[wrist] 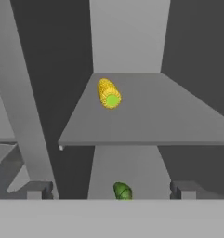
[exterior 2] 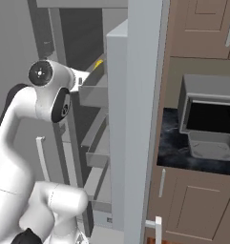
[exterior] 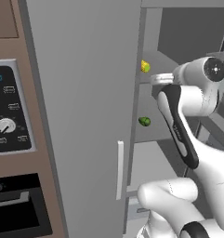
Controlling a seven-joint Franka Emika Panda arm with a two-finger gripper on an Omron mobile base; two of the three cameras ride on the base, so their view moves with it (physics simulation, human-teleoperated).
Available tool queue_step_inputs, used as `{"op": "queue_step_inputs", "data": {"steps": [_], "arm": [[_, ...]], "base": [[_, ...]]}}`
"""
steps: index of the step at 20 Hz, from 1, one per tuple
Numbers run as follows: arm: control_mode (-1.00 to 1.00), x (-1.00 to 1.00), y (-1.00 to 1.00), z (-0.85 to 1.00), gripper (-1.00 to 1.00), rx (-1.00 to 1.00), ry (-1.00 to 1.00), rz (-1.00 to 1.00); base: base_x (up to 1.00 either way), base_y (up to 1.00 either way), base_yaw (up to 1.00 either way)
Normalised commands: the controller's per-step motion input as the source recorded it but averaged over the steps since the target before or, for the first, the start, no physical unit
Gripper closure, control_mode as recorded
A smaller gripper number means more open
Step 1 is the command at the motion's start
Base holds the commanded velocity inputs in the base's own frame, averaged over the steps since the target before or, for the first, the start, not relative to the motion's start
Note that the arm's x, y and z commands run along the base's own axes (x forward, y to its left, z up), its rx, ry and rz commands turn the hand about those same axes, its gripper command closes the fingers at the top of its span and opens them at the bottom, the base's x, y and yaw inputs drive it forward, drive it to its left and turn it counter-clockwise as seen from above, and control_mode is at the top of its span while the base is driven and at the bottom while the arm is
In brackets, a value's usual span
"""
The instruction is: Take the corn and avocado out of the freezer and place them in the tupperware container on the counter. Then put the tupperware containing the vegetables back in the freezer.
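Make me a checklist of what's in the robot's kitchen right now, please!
Surface: black counter, tub on it.
Job's things: corn lying on a grey freezer shelf; avocado on the level below; freezer open; grey tub on the counter, nothing seen inside.
Clutter: nothing seen.
Grippers: gripper open, holding nothing, facing the shelf, apart from the corn.
Cables: nothing seen.
Surroundings: microwave behind the tub; oven panel left of the freezer; brown cabinets.

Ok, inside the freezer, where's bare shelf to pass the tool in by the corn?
The upper shelf is bare right of the corn and in front of it, to the front edge. The avocado lies on the level below, apart from the corn. The tool is open, short of the shelf.
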Motion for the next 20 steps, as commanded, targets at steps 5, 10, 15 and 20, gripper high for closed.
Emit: {"op": "queue_step_inputs", "data": {"steps": [5,10,15,20], "arm": [[-1.0,0.42,0.0,0.52,-1.0,0.0,0.0,0.0],[-1.0,0.36,-0.07,0.3,-1.0,0.0,0.0,0.0],[-1.0,0.47,-0.16,0.13,-1.0,0.0,0.0,0.0],[-1.0,0.42,-0.28,0.03,-1.0,0.04,0.0,0.05]], "base": [[0.0,0.0,0.0],[0.0,0.0,0.0],[0.0,0.0,0.0],[0.0,0.0,0.0]]}}
